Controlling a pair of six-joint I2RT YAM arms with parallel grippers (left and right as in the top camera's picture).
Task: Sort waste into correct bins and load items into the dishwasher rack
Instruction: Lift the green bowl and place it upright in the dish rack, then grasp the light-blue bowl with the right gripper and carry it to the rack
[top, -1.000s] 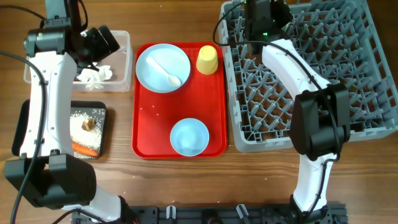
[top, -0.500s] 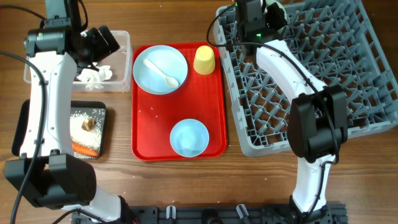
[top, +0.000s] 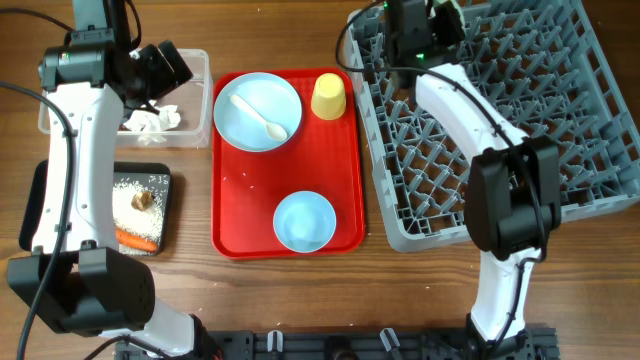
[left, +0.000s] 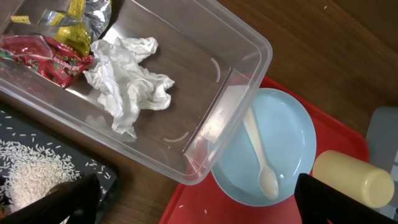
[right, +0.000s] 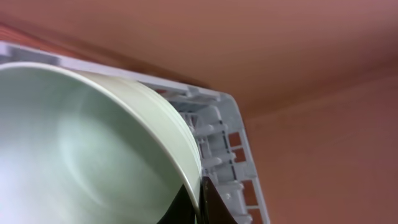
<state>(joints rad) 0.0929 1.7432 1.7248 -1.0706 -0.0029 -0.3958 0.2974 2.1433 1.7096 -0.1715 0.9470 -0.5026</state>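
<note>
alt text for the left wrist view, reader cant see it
A clear plastic tub holds a crumpled white napkin and red and yellow wrappers. Past its corner, a light blue plate with a white spoon on it sits on a red tray beside a yellow cup; rice lies on a black tray at lower left.

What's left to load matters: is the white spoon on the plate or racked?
On the plate: the white spoon lies across the light blue plate on the red tray.
</note>
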